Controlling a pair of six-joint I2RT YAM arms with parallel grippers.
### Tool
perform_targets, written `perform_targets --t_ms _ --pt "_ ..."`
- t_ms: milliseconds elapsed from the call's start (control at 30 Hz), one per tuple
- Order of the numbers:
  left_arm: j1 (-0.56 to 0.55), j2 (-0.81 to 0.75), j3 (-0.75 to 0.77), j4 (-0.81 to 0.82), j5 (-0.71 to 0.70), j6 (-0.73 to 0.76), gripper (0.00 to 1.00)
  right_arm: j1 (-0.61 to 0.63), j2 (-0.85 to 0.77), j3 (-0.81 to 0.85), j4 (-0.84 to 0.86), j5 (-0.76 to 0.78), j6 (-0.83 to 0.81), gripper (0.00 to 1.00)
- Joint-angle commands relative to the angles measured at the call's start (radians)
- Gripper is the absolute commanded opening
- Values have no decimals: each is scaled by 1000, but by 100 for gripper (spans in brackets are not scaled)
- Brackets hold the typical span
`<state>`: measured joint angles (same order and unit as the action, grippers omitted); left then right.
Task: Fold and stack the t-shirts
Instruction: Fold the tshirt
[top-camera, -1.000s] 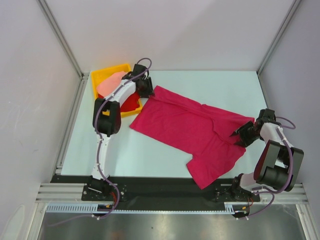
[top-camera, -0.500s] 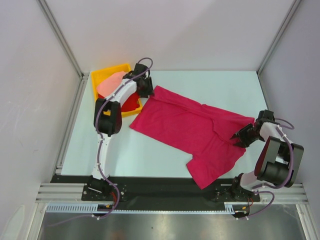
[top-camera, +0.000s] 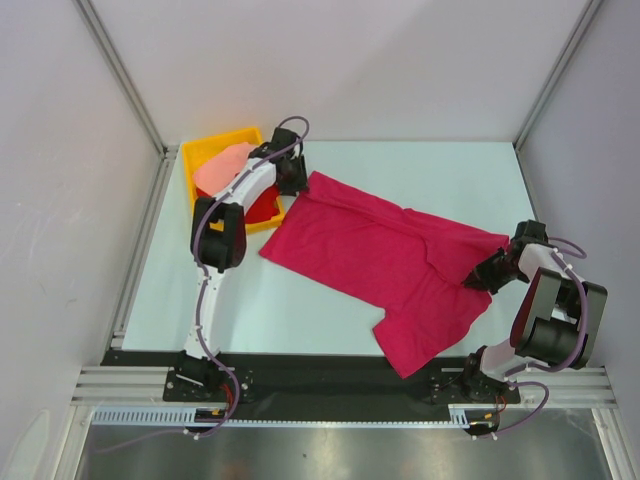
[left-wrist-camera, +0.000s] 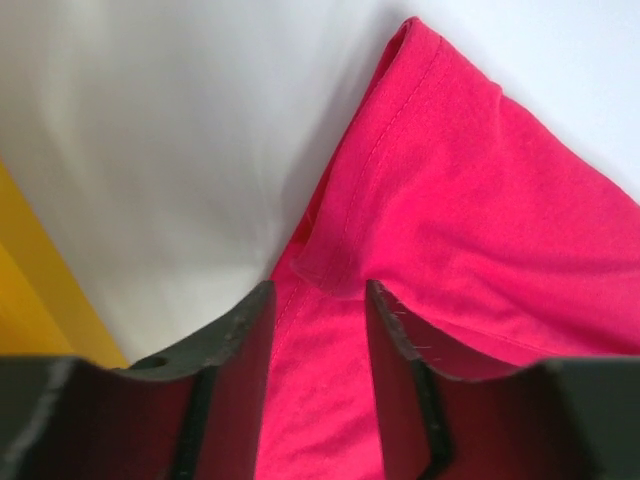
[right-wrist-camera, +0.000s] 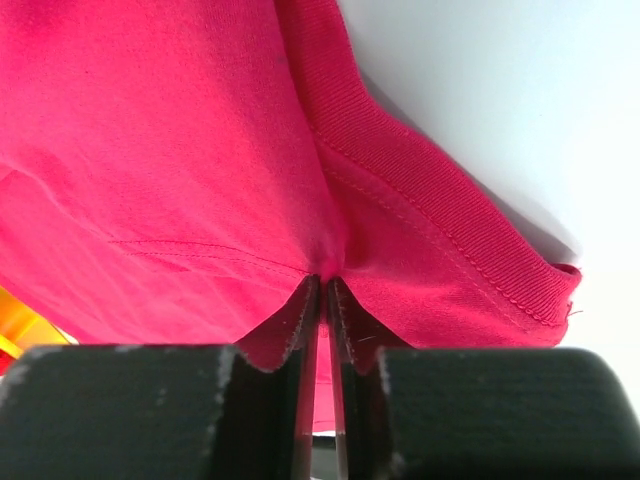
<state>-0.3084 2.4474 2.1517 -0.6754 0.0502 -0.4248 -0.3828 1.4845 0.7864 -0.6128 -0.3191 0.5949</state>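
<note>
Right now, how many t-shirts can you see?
3. The magenta shirt is spread on the table; pale pink shirt and red shirt in the yellow bin, partly behind the left arm. More may hide beneath them.

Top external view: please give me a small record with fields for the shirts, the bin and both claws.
spread shirt: magenta-crimson cloth t-shirt, spread on the pale table
left claw: open, fingers astride that shirt's far-left edge
right claw: shut on the same shirt's right end
bin: yellow plastic rectangular bin, far-left corner
in bin: pale salmon-pink cloth shirt and bright red cloth shirt
</note>
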Motion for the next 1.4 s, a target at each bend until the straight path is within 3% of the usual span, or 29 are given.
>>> perform_targets --t_ms 0,133,233,267,333,600,1067,1167,1367 --pt "-5 27 48 14 -21 23 44 2 -13 14 -21 15 -1 11" --pt "-5 29 54 10 -26 24 31 2 -32 28 -54 21 0 1" --pt "-5 27 65 11 -27 32 21 2 -44 39 -71 14 3 0" --pt "-5 27 68 11 -35 34 10 2 -47 46 -77 14 2 0" --pt "-5 28 86 7 -46 43 0 2 -53 69 -97 9 0 0" --pt "2 -4 89 -4 -85 47 0 -4 -89 132 -215 28 -29 0" --pt "-1 -13 36 -3 -70 44 1 -50 -105 48 -242 45 -52 0" --pt "-1 -13 27 -4 -72 35 9 -57 -92 37 -226 40 -47 0" --pt "-5 -19 24 -12 -62 20 27 -79 -72 31 -238 46 -56 9"
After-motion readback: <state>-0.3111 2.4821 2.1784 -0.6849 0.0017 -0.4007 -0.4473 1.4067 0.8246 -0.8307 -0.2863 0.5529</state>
